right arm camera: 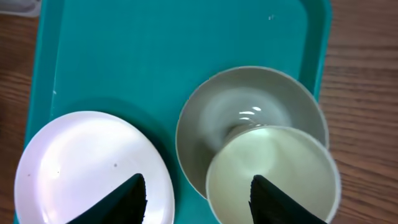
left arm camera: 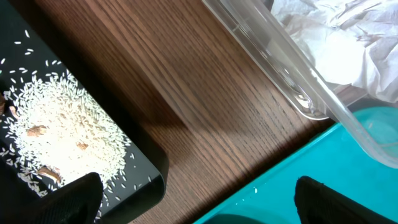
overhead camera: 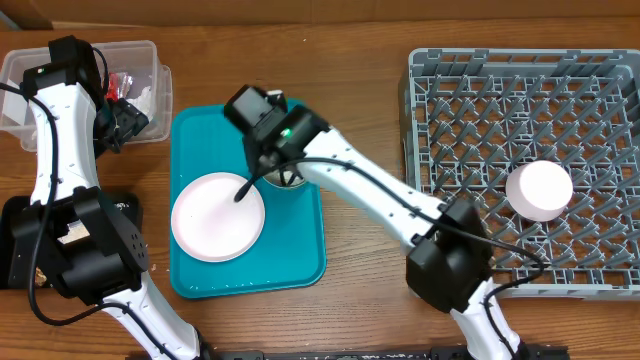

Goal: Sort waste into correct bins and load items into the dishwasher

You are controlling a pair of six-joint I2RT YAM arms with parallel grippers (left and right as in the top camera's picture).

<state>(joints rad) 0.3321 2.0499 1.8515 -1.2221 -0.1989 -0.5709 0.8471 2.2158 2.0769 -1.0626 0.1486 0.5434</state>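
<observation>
Two arms at work: rack (overhead camera: 520, 120) at the table's (overhead camera: 370, 60) right edge holds one cup (overhead camera: 538, 190). Teal tray (overhead camera: 200, 275) carries plate (overhead camera: 217, 217), grey bowl (right arm camera: 249, 99) and overlapping small bowl (right arm camera: 273, 168) beneath the right gripper (right arm camera: 199, 202), spread and empty. Left gripper (left arm camera: 199, 205), likewise spread, hangs over bare wood between tub (left arm camera: 292, 81) and black tray (left arm camera: 146, 165).

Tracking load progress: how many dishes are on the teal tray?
3: white plate near its left edge, grey bowl beside it, small pale cup overlapping that bowl. Right arm may hide more.
</observation>
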